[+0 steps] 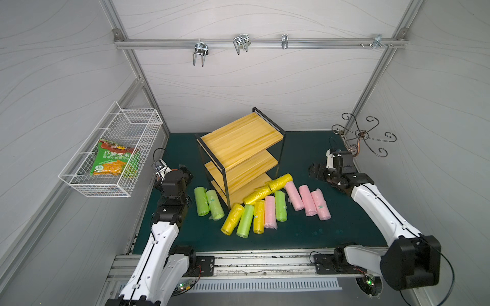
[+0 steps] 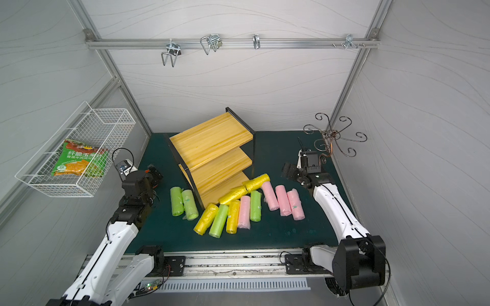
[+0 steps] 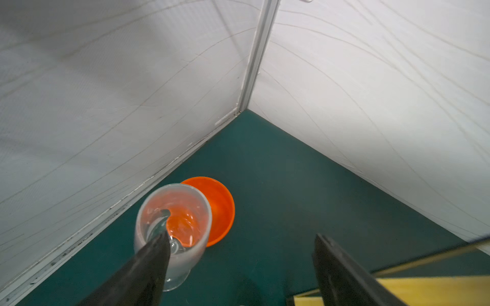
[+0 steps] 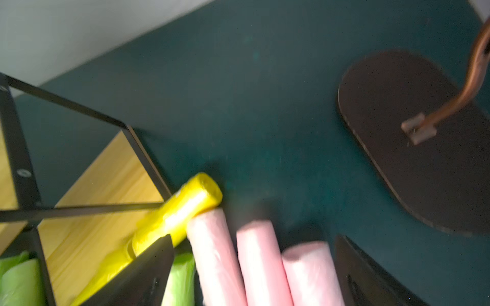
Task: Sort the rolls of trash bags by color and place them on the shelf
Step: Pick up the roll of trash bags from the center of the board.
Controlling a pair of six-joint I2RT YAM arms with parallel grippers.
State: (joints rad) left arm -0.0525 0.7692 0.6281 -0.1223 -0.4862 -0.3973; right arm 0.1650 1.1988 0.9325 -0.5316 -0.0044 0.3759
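In both top views the rolls of trash bags [image 1: 265,209] lie on the mat [image 1: 318,230] from 7 to 4 o'clock of the shelf [image 1: 240,148]; the left wrist view shows the left gripper [image 3: 241,238] wide, a glass [image 3: 172,220] and orange dish [image 3: 221,209] close ahead; the right wrist view shows the right gripper [image 4: 253,238] wide by the pink rolls [image 4: 212,251].
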